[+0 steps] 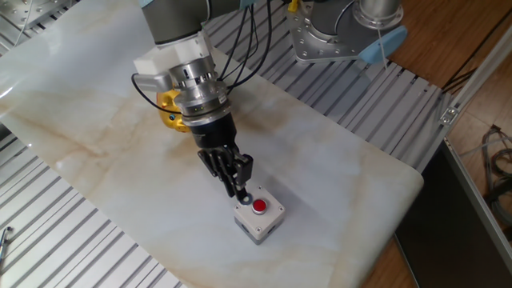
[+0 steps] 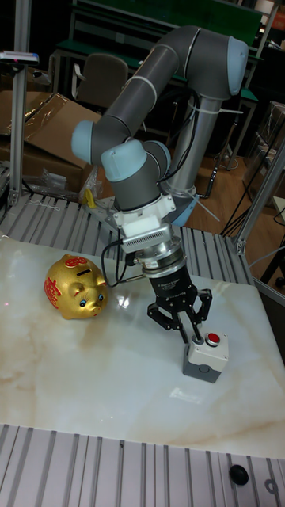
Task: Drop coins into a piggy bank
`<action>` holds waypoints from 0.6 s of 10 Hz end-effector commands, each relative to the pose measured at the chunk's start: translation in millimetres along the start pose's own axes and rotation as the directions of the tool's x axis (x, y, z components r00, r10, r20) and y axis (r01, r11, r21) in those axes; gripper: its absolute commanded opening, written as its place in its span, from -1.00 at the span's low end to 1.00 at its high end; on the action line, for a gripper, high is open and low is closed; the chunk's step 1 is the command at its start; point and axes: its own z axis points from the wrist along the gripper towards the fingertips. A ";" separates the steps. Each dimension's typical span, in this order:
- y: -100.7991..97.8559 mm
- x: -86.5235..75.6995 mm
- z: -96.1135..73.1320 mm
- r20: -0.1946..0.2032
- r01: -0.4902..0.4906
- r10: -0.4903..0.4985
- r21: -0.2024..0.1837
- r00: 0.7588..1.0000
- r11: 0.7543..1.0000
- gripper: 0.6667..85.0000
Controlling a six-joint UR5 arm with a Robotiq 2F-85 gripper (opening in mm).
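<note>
My gripper [image 1: 242, 194] is down on the top of the grey box [image 1: 260, 220], right next to the red button [image 1: 259, 207]. Fingers look pinched nearly together around the spot where the coin [image 1: 246, 198] sits, but it's mostly hidden behind them, so I honestly can't tell if I've got it clamped. The gold piggy bank [image 2: 74, 287] is standing upright on the marble table [image 1: 104, 160], well apart from the box, snout facing the camera in the tall view.
</note>
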 end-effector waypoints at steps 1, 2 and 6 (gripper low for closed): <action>2.4 -2.6 0.0 0.006 -0.004 0.004 -0.008 1.000 1.000 -0.34; 2.7 -2.6 0.2 0.006 -0.003 0.003 -0.010 1.000 1.000 -0.34; 4.0 -2.5 0.6 0.006 0.002 -0.002 -0.015 1.000 1.000 -0.34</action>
